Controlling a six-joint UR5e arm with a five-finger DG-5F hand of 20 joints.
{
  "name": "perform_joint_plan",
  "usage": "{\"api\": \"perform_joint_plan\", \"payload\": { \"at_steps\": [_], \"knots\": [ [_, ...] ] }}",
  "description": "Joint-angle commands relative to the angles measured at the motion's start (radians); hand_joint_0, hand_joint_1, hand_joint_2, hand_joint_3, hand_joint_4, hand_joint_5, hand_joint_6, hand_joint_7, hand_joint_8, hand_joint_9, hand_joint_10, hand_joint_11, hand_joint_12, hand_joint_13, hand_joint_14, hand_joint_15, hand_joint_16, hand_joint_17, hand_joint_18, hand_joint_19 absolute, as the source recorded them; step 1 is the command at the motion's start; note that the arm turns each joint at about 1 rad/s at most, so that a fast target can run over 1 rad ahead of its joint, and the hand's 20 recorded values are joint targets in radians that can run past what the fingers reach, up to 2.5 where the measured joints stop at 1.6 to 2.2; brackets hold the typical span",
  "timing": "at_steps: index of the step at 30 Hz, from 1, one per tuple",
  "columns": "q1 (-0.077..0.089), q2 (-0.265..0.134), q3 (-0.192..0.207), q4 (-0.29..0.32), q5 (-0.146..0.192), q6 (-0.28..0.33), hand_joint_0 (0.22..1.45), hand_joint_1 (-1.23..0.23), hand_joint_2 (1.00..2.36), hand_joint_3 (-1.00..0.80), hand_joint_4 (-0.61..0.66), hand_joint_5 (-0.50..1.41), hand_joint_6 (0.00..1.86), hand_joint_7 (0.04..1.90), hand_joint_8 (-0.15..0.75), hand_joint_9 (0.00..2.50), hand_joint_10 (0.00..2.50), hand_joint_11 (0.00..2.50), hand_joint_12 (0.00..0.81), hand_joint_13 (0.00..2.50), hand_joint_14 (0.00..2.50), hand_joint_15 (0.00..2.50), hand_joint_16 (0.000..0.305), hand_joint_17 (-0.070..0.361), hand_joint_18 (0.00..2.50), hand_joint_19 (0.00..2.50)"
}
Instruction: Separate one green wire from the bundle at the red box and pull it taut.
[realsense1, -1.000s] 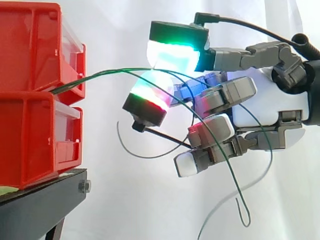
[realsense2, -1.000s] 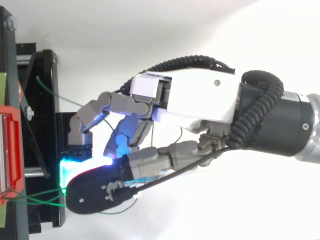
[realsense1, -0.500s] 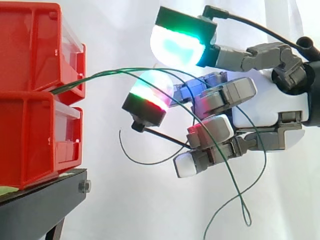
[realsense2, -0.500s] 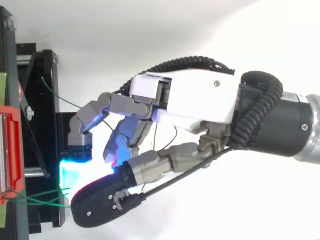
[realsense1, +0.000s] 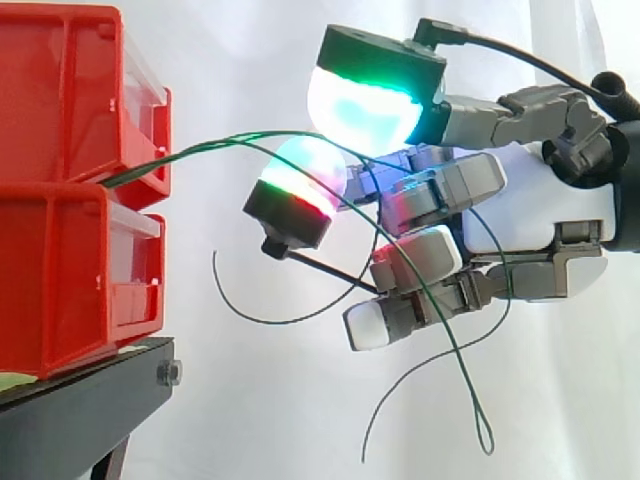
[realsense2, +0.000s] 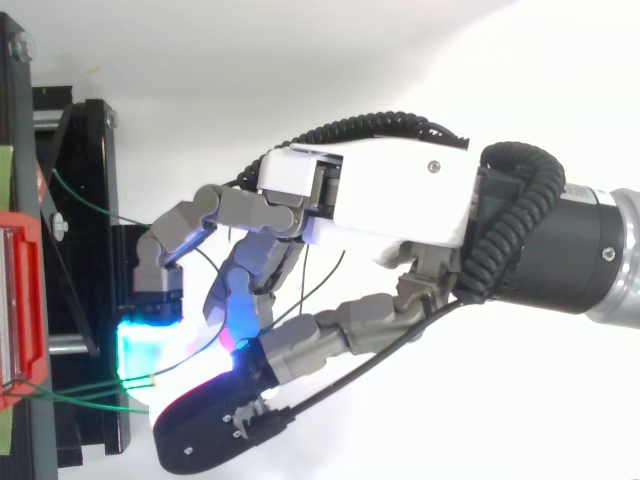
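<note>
Risk: the hand (realsense1: 520, 215) may take up more than one strand, or none. At least two green wires (realsense1: 200, 147) leave the red box (realsense1: 70, 100) close together and run side by side into the gap between the upper pad (realsense1: 365, 100), glowing green and cyan, and the lower pad (realsense1: 305, 170), glowing red and green. The two pads stand apart and no strand is clamped between them, so the hand counts as open; the other fingers are loosely bent with wire draped across them. If the pads close where the strands lie together, both are likely to be pinched and no single wire is isolated. A pull made with slack looped over the bent fingers may snag the bundle or tug it out of the box. The wires are thin, dark green and springy. They emerge at the seam between the upper and lower red bins, rise in a shallow arc toward the hand, then fall in loose curves below it; one ends in a narrow loop. In the top view they cross from the box edge above the black stand (realsense2: 75, 250) to the glowing pads. None looks taut.
</note>
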Motion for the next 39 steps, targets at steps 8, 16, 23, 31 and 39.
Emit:
{"api": "perform_joint_plan", "payload": {
  "at_steps": [8,16,23,31,39],
  "knots": [
    [0.000,0.000,0.000,0.011,0.000,0.000,0.74,-0.88,1.00,-0.50,0.11,-0.21,0.94,0.87,0.244,1.15,0.66,1.55,0.346,1.17,0.03,1.01,0.050,0.113,0.82,0.48],
    [-0.001,0.000,0.000,0.011,0.000,0.000,0.53,-0.75,1.00,-0.50,0.12,-0.20,0.93,0.89,0.268,1.20,0.62,1.55,0.370,1.20,0.03,1.01,0.055,0.123,0.83,0.52],
    [0.000,0.000,-0.002,0.011,-0.003,0.000,0.61,-0.73,1.01,-0.44,0.09,-0.20,0.92,0.94,0.241,1.21,0.53,1.62,0.354,1.19,0.03,1.02,0.053,0.119,0.81,0.55],
    [0.000,0.000,-0.003,0.011,-0.005,0.000,0.65,-0.80,1.02,-0.25,0.05,-0.21,0.93,0.94,0.239,1.19,0.49,1.64,0.358,1.18,0.03,1.02,0.053,0.119,0.81,0.55],
    [-0.004,0.000,-0.003,0.011,-0.006,0.002,0.73,-0.89,1.01,-0.40,0.07,-0.22,0.94,0.90,0.237,1.15,0.40,1.65,0.349,1.14,0.03,1.00,0.052,0.116,0.79,0.49]
  ]
}}
